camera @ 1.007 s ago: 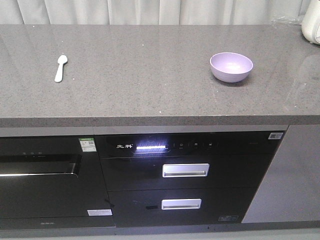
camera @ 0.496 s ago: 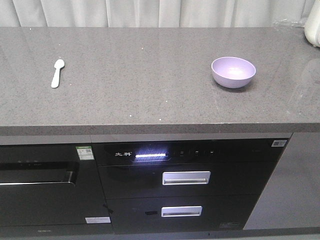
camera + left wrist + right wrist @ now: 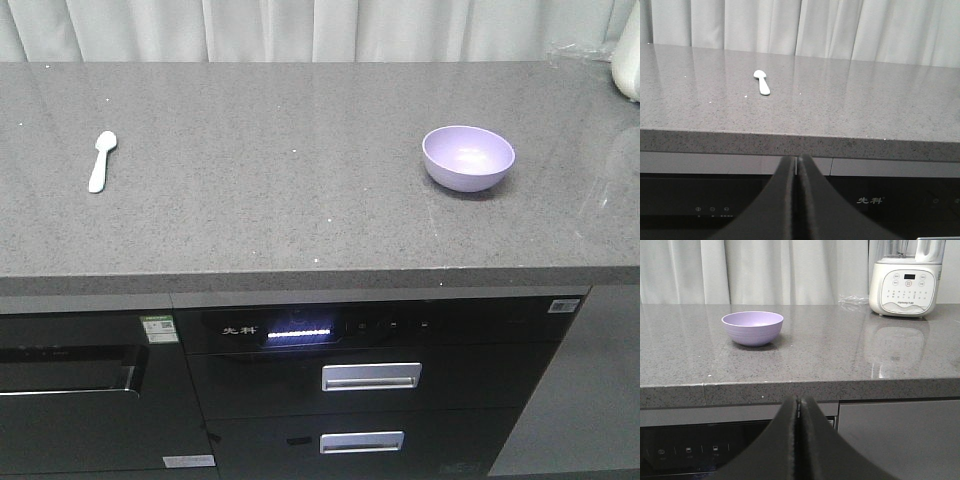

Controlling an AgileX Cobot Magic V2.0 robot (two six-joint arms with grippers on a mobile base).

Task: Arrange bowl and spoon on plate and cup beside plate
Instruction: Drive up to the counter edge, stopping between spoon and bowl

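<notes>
Lavender bowl [image 3: 468, 158] sits right of centre on grey countertop [image 3: 300, 210]; mint spoon [image 3: 101, 160] lies well apart at far left. Plate, cup not in view. Left gripper [image 3: 796, 159] and right gripper [image 3: 798, 400] both pinched closed, empty, above counter height. Bowl prob. light, stiff, glossy and slippery, so a rim pinch looks best. Spoon lies flat, thin; mid-handle is the likely hold.
</notes>
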